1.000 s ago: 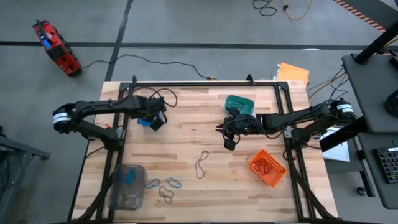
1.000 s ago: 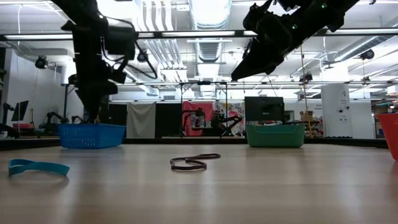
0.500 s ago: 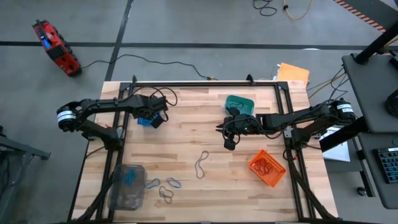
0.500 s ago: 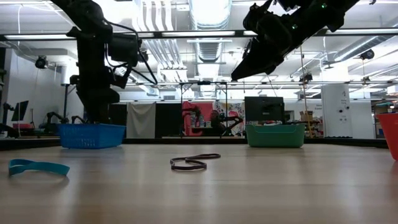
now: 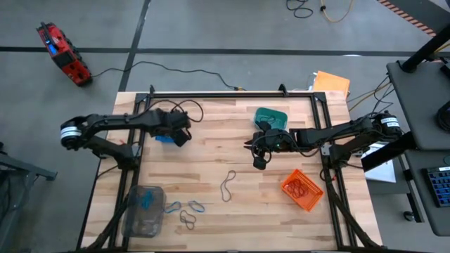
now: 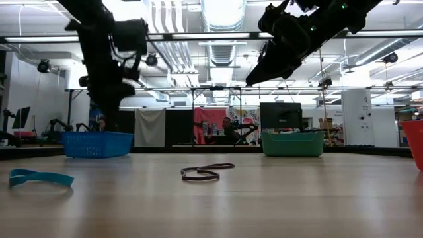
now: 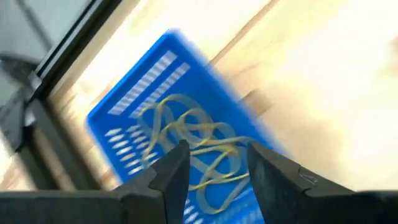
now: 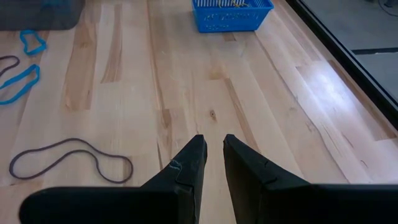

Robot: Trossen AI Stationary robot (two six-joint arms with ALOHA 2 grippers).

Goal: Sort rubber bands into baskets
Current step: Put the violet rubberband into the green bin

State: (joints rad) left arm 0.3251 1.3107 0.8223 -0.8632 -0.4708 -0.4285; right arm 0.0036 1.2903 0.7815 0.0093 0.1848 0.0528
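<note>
Left wrist view: perforated blue basket (image 7: 155, 118), tangled yellow rubber bands (image 7: 199, 140).

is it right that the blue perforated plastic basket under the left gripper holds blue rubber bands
Not quite: the blue perforated plastic basket under the left gripper holds yellow rubber bands, not blue ones. The left wrist view shows this.

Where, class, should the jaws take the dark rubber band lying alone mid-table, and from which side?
Come straight down from above onto the dark rubber band. It lies flat on the table as a long, narrow loop, so pinch across one long strand near the middle, where bare wood surrounds it.
</note>
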